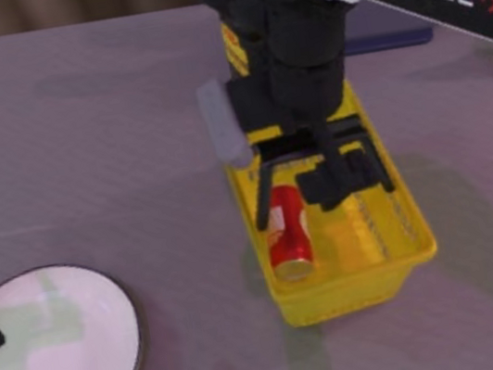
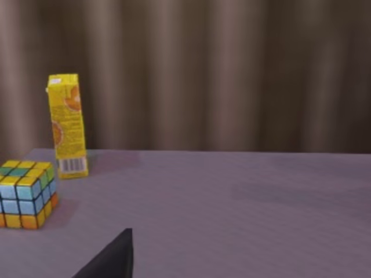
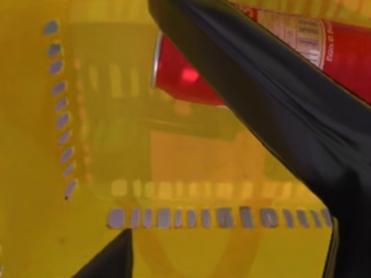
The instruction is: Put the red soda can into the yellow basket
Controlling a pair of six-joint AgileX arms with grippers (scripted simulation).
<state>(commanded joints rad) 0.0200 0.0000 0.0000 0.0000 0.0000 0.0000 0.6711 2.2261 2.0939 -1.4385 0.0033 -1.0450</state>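
Top view puts the small red cylindrical soda can point(image 1: 288, 232) lying on its side inside the bright yellow rectangular plastic basket point(image 1: 357, 291), against the basket wall that faces the worktop's left edge, its silver end turned toward the near edge. A pale label patch runs along its glossy red body; in the right wrist view I read fine nutrition print on that patch and a bright highlight on the red metal point(image 3: 191, 75).

My right gripper point(image 1: 344, 179) hangs inside the basket just beside the can, black fingers spread and released, nothing between them. The basket's black handle crosses in front of the can in the right wrist view. The basket's black folding handle point(image 1: 269, 177) leans over the can's far end. The basket floor is smooth yellow plastic with rows of small slots along the walls point(image 3: 220, 218).

The worktop point(image 1: 79, 136) is a matte mauve surface with a faint woven grain. A round pale plate with a dark rim point(image 1: 52, 347) sits at the near left corner. My left arm is parked at the left edge; I cannot tell how its gripper stands. Its wrist view shows a multicoloured puzzle cube point(image 2: 26, 194), an upright yellow juice carton point(image 2: 68, 125) and a brown pleated curtain point(image 2: 232, 69) behind.
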